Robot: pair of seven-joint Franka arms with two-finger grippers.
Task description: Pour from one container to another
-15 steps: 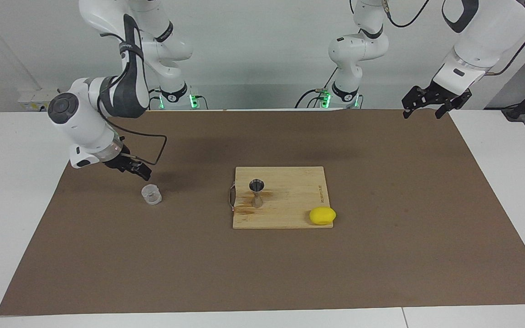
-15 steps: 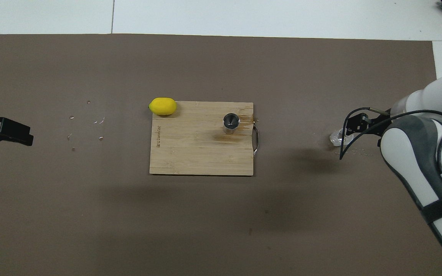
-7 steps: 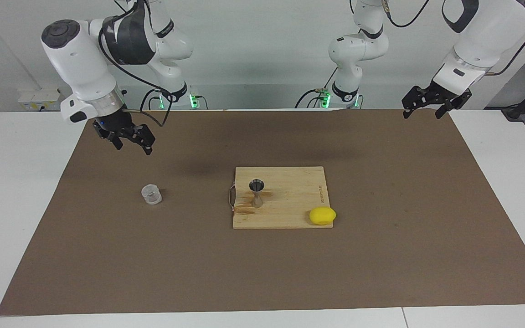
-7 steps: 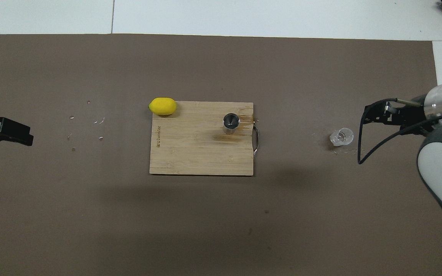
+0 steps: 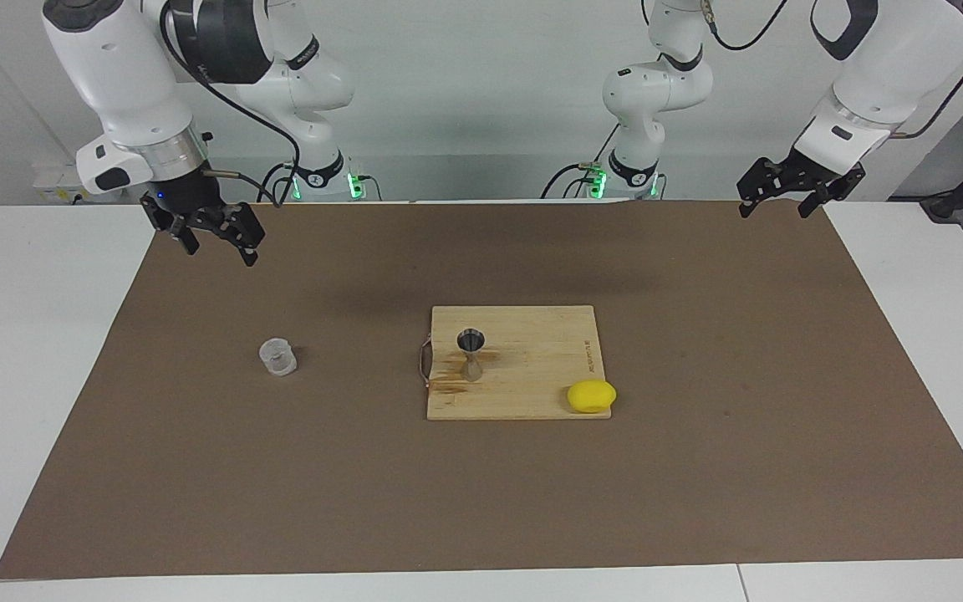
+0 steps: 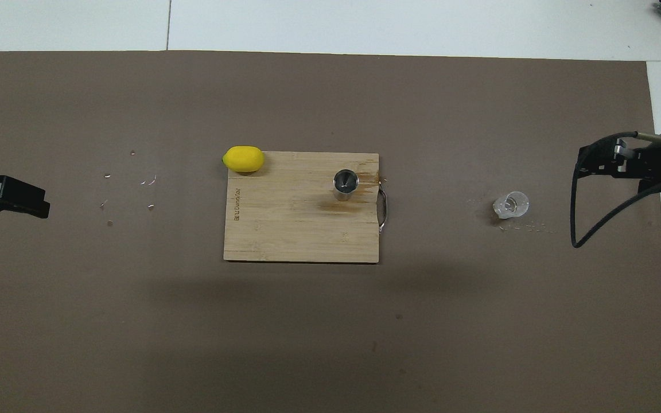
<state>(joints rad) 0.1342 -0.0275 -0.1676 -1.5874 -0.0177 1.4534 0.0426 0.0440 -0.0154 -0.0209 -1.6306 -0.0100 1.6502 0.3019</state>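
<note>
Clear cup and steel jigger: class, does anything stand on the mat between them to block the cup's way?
Nothing visible does. Only bare mat and cutting board edge lie between the clear cup and the steel jigger.

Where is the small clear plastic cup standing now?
The small clear plastic cup stands upright on the brown mat, beside the wooden cutting board, toward the right arm's end.

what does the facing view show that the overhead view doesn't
Only the facing view shows the arms' bodies and bases, the jigger's hourglass side profile, and both grippers raised above the mat: the right gripper open at its end of the table, the left gripper open at the other.

Only the overhead view shows straight down into the jigger's mouth, plus small specks on the mat beside the clear cup.

Both show the cup upright on the mat, the jigger on the cutting board, and the yellow lump at the board's corner.
</note>
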